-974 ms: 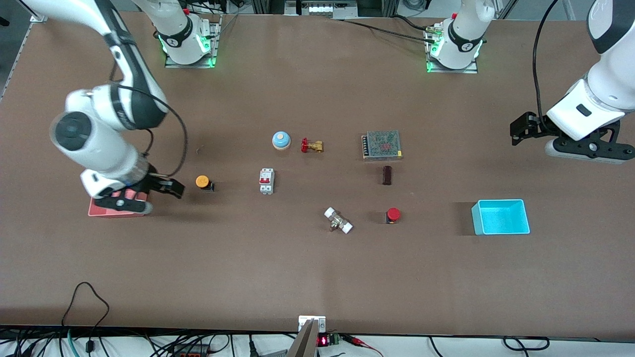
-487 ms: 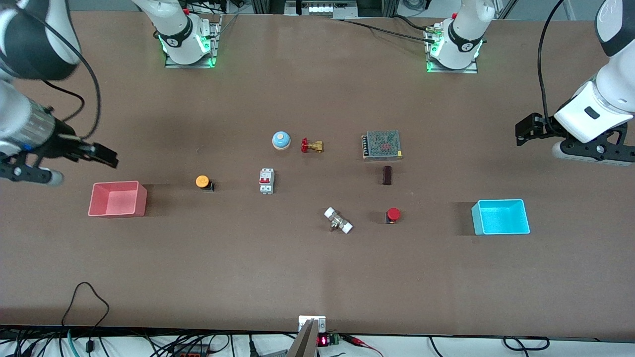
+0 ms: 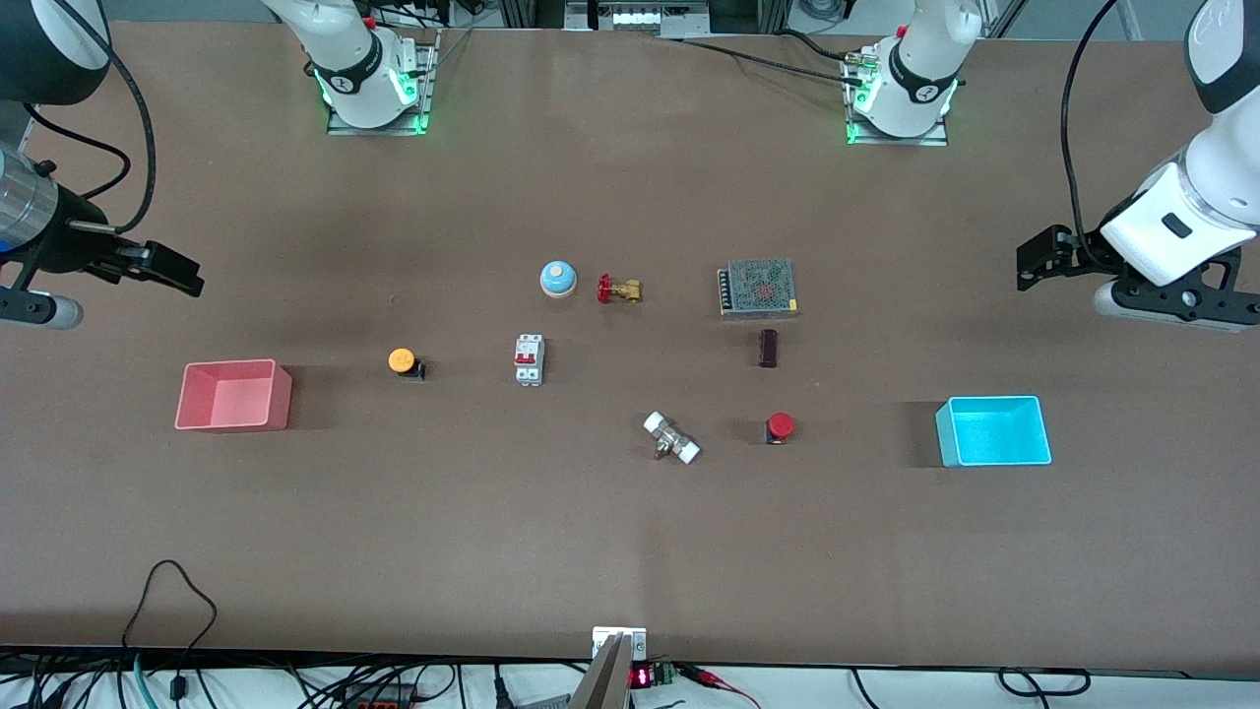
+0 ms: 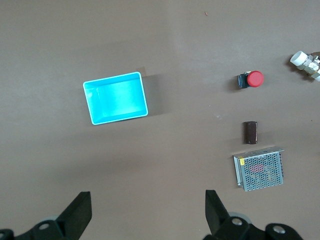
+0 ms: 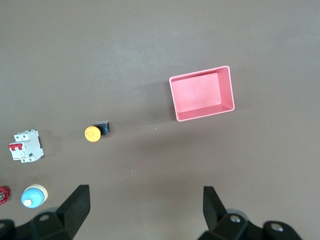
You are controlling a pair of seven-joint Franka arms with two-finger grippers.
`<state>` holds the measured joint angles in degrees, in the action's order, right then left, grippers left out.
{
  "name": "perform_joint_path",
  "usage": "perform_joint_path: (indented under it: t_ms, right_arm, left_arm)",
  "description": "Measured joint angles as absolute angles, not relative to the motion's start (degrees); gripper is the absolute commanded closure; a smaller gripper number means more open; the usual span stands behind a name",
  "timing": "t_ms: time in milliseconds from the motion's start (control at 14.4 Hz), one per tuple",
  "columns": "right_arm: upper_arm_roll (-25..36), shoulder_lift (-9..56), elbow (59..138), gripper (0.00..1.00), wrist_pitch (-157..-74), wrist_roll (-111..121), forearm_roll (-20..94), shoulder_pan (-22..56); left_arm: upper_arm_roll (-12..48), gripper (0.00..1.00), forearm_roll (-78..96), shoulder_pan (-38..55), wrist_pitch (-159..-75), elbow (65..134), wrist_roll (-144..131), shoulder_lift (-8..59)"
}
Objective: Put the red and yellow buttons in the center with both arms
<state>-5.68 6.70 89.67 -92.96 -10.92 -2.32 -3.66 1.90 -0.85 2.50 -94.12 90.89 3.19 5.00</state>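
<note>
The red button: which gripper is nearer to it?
Left. The left gripper is over the table's end past the cyan bin; the right gripper is much farther from the red button.

A round orange-yellow mushroom cap on a small black body (image 3: pixel 403 361) and a round red mushroom cap on a small black body (image 3: pixel 779 426) sit on the plain matte brown tabletop (image 3: pixel 630 551), along with a pink square plastic bin (image 3: pixel 233 396), a cyan square plastic bin (image 3: pixel 993 430), a round bell with a blue dome and pale rim (image 3: pixel 558 279) and a brass valve with a red handwheel (image 3: pixel 617 290). A white circuit breaker with red switches (image 3: pixel 529 359), a silvery metal fitting with white end caps (image 3: pixel 671 438), a dark brown rectangular block (image 3: pixel 768 348) and a grey perforated-mesh metal box showing red beneath its grid (image 3: pixel 757 288) complete the spread. Both glossy white arms carry black joint bands and black cables, the right gripper (image 3: pixel 167 269) and the left gripper (image 3: pixel 1039 258) are black with black fingers (image 4: pixel 212 211), and green lights glow at the arm bases.
</note>
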Motion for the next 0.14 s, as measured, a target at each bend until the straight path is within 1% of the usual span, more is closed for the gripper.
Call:
perform_joint_path:
  t_ms: [139]
  right_arm:
    - [-5.68,6.70,89.86,0.00,-92.83,-10.91,-2.32,-3.65]
  left_arm:
    - [1.90,0.00,-0.84,2.49,-94.12,90.89,3.20,5.01]
